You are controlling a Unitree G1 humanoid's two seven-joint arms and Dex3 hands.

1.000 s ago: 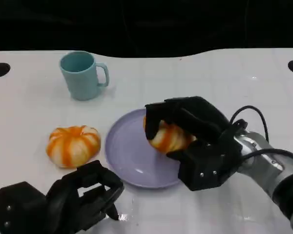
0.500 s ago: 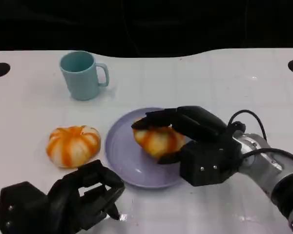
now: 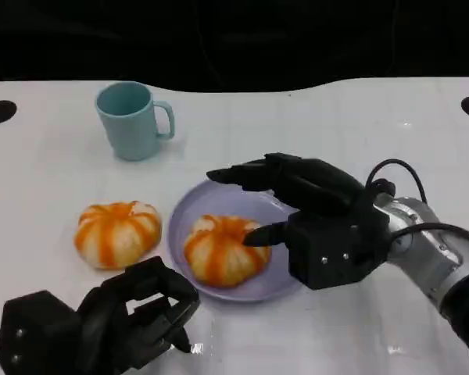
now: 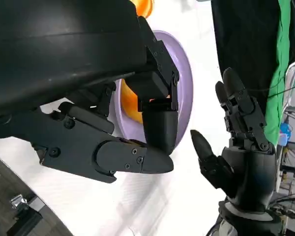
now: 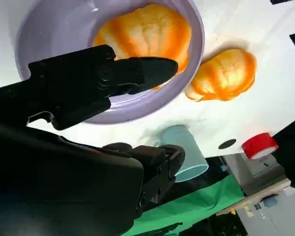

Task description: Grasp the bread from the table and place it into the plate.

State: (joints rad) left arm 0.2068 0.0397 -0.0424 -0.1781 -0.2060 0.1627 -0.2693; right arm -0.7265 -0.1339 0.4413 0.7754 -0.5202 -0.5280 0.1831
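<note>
One orange-and-white striped bread lies inside the lilac plate, toward its near left side. My right hand hovers over the plate's right half with its fingers spread, holding nothing. The right wrist view has the same bread on the plate beyond my black fingers. A second striped bread sits on the table left of the plate. My left hand hovers at the near left with its fingers curled in on nothing. From the left wrist, the plate and my right hand are visible.
A light blue mug stands at the back left, handle to the right. The white table has dark round holes near its far corners. In the right wrist view a red object lies beyond the mug.
My right hand carried the bread down to the left, set it in the plate and let go; its fingers have spread. The left hand stayed still.
</note>
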